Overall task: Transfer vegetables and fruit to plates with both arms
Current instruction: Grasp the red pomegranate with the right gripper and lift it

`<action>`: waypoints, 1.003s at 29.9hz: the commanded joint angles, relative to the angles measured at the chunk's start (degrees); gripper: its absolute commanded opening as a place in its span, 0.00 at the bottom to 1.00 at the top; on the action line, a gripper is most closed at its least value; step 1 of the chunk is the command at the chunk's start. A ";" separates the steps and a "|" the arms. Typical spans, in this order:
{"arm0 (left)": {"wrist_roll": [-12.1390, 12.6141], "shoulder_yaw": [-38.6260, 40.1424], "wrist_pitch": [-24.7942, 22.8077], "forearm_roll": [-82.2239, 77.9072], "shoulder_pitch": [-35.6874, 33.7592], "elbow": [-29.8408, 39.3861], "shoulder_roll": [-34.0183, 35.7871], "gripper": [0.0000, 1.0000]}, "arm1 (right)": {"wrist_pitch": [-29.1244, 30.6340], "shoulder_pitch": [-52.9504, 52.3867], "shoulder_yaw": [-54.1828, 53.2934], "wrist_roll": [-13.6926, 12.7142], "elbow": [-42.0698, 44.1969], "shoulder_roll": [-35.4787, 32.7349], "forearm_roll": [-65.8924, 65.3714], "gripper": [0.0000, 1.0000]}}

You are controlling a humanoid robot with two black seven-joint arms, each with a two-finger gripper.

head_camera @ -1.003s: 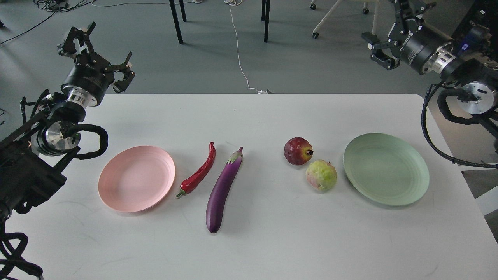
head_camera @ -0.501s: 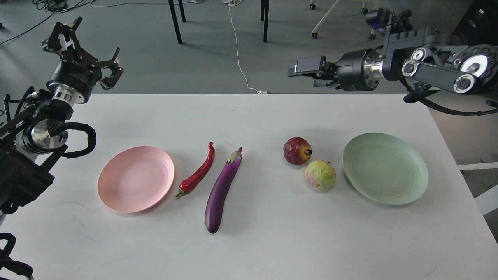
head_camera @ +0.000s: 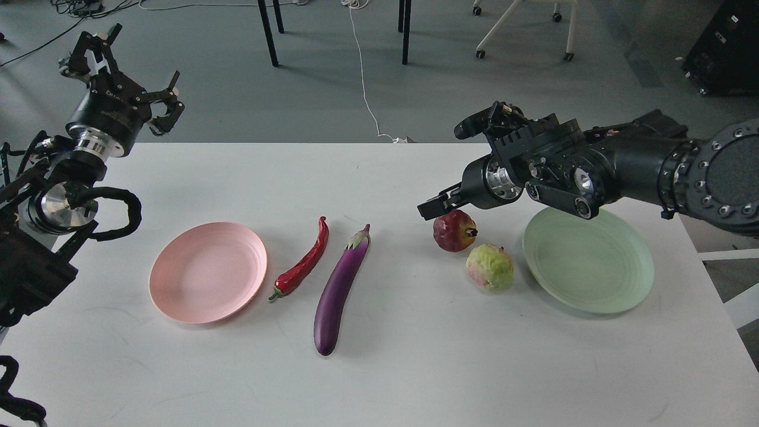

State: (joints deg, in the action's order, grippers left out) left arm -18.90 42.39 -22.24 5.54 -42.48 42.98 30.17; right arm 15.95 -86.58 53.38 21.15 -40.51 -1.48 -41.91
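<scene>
A purple eggplant [head_camera: 338, 289] and a red chili [head_camera: 303, 261] lie side by side at the table's middle, right of the pale pink plate [head_camera: 207, 271]. A dark red pomegranate [head_camera: 453, 230] and a yellow-green fruit [head_camera: 490, 267] lie just left of the mint green plate [head_camera: 588, 257]. My right gripper [head_camera: 446, 169] is open and empty. It reaches in from the right, low over the table, and its lower finger sits just behind the pomegranate. My left gripper [head_camera: 131, 66] is open and empty, raised beyond the table's far left corner.
The white table [head_camera: 415, 367] has its far edge just behind my right gripper. My right forearm [head_camera: 646, 163] hangs over the green plate's far rim. Chair and table legs [head_camera: 405, 29] and a white cable stand on the floor beyond.
My right arm has swung in from the upper right and come down and left, close behind the pomegranate. My left gripper has drifted slightly up and left. No object has moved.
</scene>
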 commanded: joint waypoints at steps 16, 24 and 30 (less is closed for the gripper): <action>0.00 -0.12 0.00 -0.09 0.82 -0.26 0.50 0.98 | -5.57 1.94 4.02 1.26 1.67 1.48 -3.09 0.46; 0.00 -0.12 0.09 -0.09 0.82 -0.26 1.38 0.98 | -5.75 -2.98 3.48 0.91 -1.05 -5.79 -3.96 0.46; 0.00 -0.12 0.09 0.00 0.82 -0.26 1.65 0.98 | -6.45 -0.36 6.64 0.91 -2.82 -15.91 -7.21 0.49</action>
State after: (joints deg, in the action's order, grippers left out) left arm -18.90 42.28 -22.17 5.48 -41.63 42.72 31.76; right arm 10.07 -89.03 58.46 21.95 -43.21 -13.04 -47.11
